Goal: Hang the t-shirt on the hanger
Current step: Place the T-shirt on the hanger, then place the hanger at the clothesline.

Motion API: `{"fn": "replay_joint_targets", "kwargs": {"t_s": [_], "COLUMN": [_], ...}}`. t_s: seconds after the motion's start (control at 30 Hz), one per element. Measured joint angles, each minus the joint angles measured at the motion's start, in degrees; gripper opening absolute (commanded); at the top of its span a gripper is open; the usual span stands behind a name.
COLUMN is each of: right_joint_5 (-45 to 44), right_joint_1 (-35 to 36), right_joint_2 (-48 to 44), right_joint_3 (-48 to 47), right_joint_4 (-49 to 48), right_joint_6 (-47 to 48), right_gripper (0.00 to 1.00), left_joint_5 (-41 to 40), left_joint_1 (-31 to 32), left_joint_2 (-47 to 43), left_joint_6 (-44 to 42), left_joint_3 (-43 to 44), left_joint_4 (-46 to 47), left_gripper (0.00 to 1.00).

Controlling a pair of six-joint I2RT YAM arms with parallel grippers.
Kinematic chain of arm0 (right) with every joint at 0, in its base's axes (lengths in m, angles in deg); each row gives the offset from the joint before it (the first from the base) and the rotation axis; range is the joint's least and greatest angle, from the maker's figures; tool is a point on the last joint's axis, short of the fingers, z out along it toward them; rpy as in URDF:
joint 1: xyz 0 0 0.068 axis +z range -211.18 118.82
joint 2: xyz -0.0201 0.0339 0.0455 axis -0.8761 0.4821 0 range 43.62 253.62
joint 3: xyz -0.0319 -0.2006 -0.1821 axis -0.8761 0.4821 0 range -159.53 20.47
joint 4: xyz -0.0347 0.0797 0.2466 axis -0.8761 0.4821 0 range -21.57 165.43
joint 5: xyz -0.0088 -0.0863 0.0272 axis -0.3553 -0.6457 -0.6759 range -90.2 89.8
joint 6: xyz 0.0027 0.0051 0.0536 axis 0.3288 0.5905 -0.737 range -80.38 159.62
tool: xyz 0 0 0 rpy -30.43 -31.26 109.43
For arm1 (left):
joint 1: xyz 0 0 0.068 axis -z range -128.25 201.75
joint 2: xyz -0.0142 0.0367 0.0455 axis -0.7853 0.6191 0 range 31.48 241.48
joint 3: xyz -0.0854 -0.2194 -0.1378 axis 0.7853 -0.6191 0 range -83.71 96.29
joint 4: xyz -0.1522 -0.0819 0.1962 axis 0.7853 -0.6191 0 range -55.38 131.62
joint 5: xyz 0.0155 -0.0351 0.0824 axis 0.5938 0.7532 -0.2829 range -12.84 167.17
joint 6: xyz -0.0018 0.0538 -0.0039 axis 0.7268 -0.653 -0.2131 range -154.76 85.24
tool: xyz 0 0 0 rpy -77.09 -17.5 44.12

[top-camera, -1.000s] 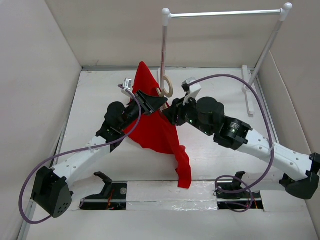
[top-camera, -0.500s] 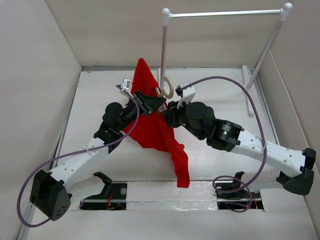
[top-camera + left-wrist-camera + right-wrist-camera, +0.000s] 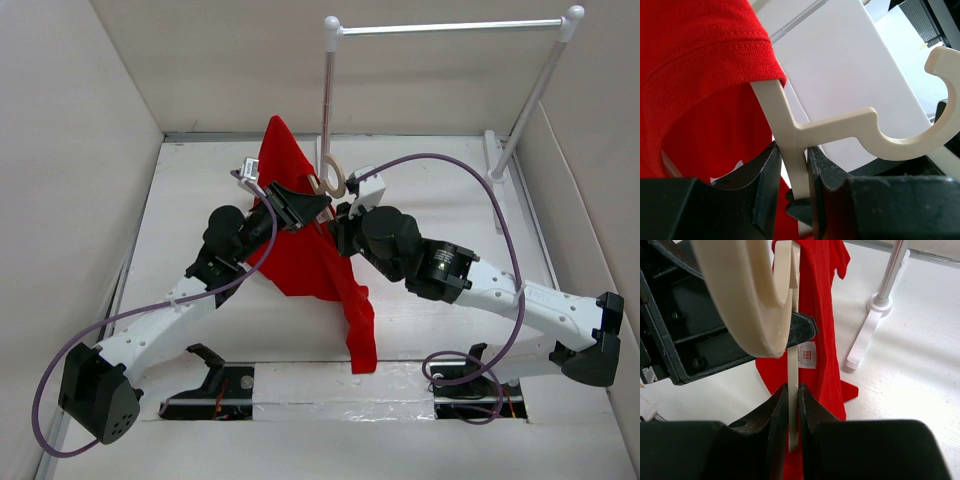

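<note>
The beige hanger [image 3: 329,179] is held upright above the table's middle, and its hook points to the right. The red t-shirt [image 3: 305,255] hangs over one hanger arm and trails down toward the near edge. My left gripper [image 3: 300,205] is shut on a hanger arm just beside the hook's neck [image 3: 794,145], with the shirt's hem [image 3: 705,70] covering the arm above it. My right gripper [image 3: 343,216] is shut on a thin hanger arm [image 3: 793,390]. In the right wrist view the shirt [image 3: 821,315] and its white label hang behind that arm.
The white rack with a silver rod [image 3: 450,27] stands at the back; one post [image 3: 327,95] rises just behind the hanger. Its white foot [image 3: 865,335] lies on the table to the right. White walls enclose the table on the left, back and right.
My right arm has turned a little at the hanger. The shirt's hanging tail has shifted a little left. My left gripper has kept its hold.
</note>
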Motion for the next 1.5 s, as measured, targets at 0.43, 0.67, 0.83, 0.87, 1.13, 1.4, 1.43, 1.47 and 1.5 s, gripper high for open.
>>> {"fn": "replay_joint_targets", "kwargs": {"t_s": [0.43, 0.67, 0.83, 0.87, 1.13, 1.4, 1.43, 1.47, 1.5], "right_joint_5": [0.2, -0.24, -1.05, -1.4, -4.61, -2.4, -1.73, -0.96, -0.22], "right_joint_1": [0.07, -2.14, -6.78, -7.63, -17.97, -33.09, -34.99, -36.65, -38.6], "right_joint_2": [-0.11, -2.51, -5.09, -5.53, -6.67, -0.2, 1.6, 3.28, 5.25], "right_joint_3": [-0.09, -2.36, -6.4, -7.56, -21.7, -29.7, -30.67, -31.56, -32.74], "right_joint_4": [0.66, 8.46, 14.03, 15.1, 25.7, 27.98, 28.02, 27.98, 27.98], "right_joint_6": [0.0, 0.07, 0.11, 0.11, 0.0, 1.62, 1.95, 2.34, 2.64], "right_gripper": [0.0, 0.0, 0.0, 0.0, 0.0, 0.0, 0.0, 0.0, 0.0], "left_joint_5": [-0.61, -0.85, -1.46, -1.77, -6.34, -12.96, -14.1, -15.23, -16.52], "left_joint_1": [0.33, 0.42, 0.42, 0.42, 0.42, 0.42, 0.42, 0.42, 0.42], "left_joint_2": [-0.68, -5.35, -10.47, -11.43, -21.7, -33.83, -35.8, -37.77, -39.65], "left_joint_6": [-0.68, -4.61, -7.96, -8.59, -14.91, -21.44, -22.25, -22.88, -23.52], "left_joint_3": [0.0, 1.07, 3.19, 3.52, 4.96, 5.53, 5.81, 6.14, 6.56], "left_joint_4": [-0.96, -4.48, -7.85, -8.72, -19.65, -36.41, -38.53, -40.46, -42.27], "left_gripper": [0.25, 0.51, 0.51, 0.51, 0.53, 0.54, 0.54, 0.54, 0.54]}}
